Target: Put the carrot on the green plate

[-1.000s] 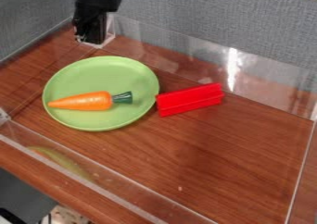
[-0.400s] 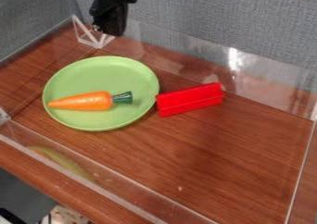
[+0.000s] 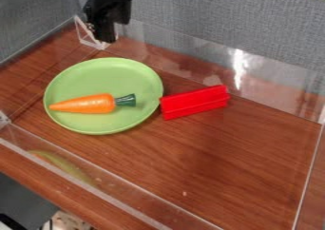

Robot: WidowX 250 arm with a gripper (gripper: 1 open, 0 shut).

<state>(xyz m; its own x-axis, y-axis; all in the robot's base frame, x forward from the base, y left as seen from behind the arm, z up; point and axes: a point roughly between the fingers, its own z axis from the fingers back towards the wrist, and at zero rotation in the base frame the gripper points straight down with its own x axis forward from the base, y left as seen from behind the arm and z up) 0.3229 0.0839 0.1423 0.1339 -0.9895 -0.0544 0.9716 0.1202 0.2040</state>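
Camera view from above: a small glossy orange plastic carrot lies on a round lime-green plate, on a brown wooden surface. Beyond the plate's far rim hangs the dark gripper, holding nothing; whether its fingers are apart cannot be told. A red rectangular block rests just right of the plate.

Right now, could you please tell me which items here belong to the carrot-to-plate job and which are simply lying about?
Belongs to the job:
- carrot, already lying on the plate
- green plate
- end effector, hanging behind the plate

Lying about:
- red block, beside the plate
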